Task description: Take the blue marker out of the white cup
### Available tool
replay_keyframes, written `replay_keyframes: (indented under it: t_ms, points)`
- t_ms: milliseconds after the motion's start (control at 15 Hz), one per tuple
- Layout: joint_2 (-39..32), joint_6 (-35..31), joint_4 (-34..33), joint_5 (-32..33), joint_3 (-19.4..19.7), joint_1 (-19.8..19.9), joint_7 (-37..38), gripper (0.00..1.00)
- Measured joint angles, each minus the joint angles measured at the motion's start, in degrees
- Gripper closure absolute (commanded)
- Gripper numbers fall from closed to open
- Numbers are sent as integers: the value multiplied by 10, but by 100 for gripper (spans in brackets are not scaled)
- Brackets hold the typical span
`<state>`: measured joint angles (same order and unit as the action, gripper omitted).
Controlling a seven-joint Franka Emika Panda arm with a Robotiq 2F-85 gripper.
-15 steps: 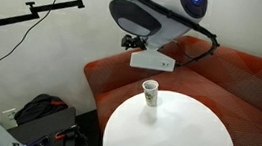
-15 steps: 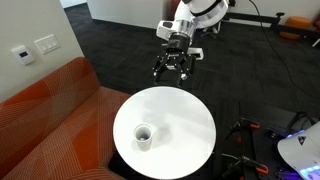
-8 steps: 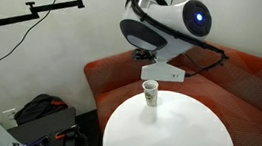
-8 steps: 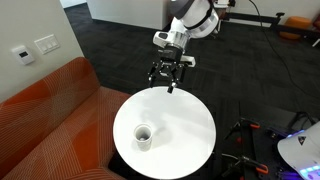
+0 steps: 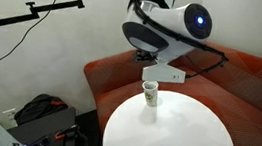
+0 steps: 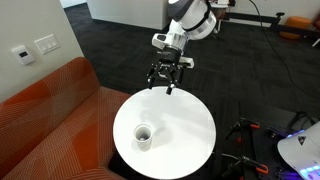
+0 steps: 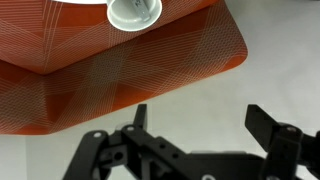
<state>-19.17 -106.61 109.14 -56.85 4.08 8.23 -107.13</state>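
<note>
White cup stands upright on the round white worktop, on the side nearest the orange sofa that fills the left of an exterior view. The cup's mouth shows a dark patch; the blue marker can be made out inside the cup in the wrist view.

Up and to the right of the cup, the claw hangs at the far edge of the worktop, well apart from the cup and touching nothing. Its fingers point downward and are spread, with nothing between them. The arm rises from it toward the top of the picture.

In an exterior view from the opposite side, the cup sits near the worktop edge closest to the sofa, a greenish mark on its side. The arm bulks directly above it in the picture; the claw is hidden behind the arm housing there.

In the wrist view, the cup appears at the top edge, cropped, with the sofa below it. The claw occupies the bottom, its two dark fingers standing wide apart and gripping nothing.
</note>
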Motion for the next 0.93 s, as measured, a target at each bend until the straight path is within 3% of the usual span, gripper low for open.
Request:
replay_keyframes:
  t_ms: [667,933]
  points:
    - [-67,1,-38,39,-41,-6,-226,0]
    - [-97,-9,-63,44,-49,-12,-255,0]
